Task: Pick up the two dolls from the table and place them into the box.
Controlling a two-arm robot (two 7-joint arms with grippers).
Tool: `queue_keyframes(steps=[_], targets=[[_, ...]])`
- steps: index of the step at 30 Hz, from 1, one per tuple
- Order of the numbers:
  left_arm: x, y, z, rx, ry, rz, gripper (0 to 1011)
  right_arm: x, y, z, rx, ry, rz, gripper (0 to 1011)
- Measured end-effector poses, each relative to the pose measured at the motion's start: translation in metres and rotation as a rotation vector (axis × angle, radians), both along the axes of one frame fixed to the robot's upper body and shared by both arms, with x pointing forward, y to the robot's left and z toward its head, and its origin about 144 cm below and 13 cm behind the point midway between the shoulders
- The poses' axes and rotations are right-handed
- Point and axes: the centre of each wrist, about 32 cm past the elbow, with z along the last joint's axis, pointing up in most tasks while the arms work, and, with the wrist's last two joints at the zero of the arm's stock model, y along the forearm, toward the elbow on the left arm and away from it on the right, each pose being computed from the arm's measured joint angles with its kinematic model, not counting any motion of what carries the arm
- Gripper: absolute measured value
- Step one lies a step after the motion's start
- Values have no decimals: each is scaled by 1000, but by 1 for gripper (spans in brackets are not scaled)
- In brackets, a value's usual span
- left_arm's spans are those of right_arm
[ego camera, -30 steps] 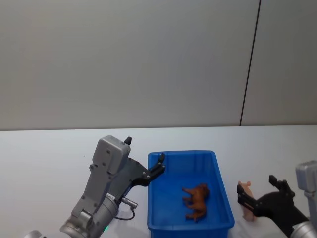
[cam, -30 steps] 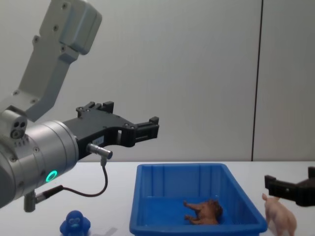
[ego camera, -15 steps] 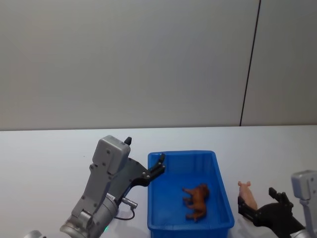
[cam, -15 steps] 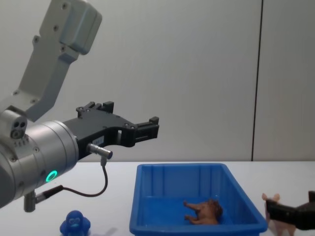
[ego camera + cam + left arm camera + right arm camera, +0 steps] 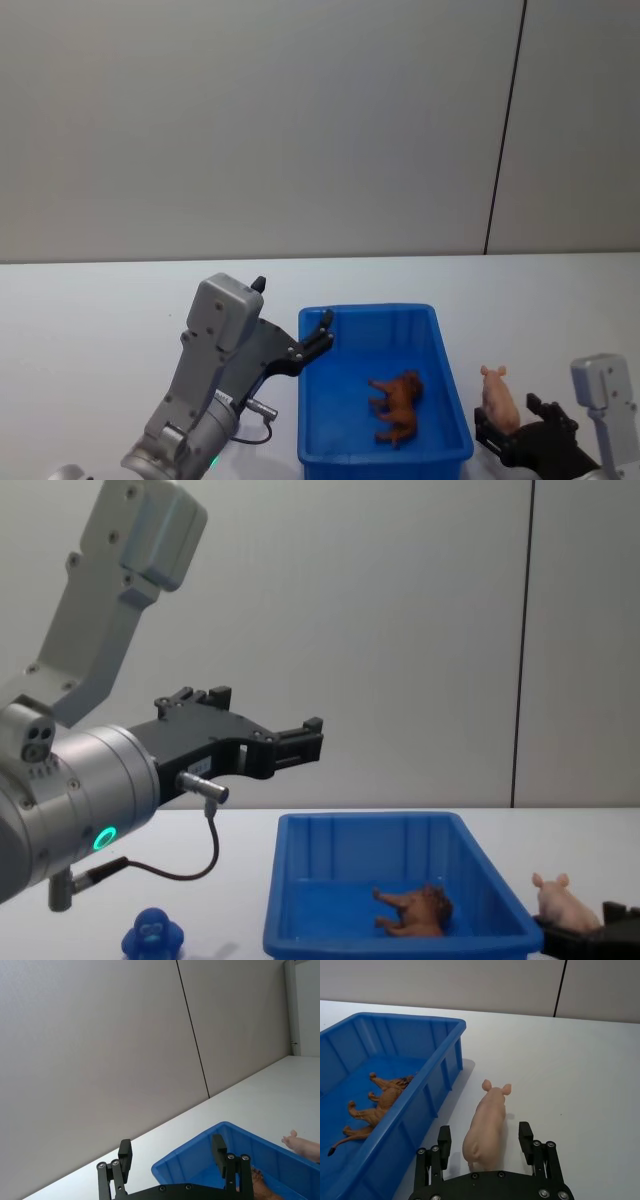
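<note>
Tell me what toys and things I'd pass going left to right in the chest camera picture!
blue blob figure → blue box, with the brown animal lying inside it → pink pig standing on the table

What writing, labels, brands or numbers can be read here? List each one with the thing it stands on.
None: no words, labels, brands or numbers can be read.
The box, brown animal, pink pig and blue figure bear no print.
The left gripper, high beside the box's left wall, bears a small pale label with print too small to read; the right gripper, fingers open around the pig, shows no markings.
</note>
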Motion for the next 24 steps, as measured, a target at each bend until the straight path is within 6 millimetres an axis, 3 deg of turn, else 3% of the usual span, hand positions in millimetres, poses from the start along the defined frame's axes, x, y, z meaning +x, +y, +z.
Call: queue_keyframes(steps=[5,15,24], targets=[[0,0,0,0,0,0,1001,3,1,-4,2,11,2,744],[0,0,0,0,0,0,1001,5,3,-6,2,8,-4,409],[0,0,0,0,0,0,1001,4,5,4,10,-47,3,381]])
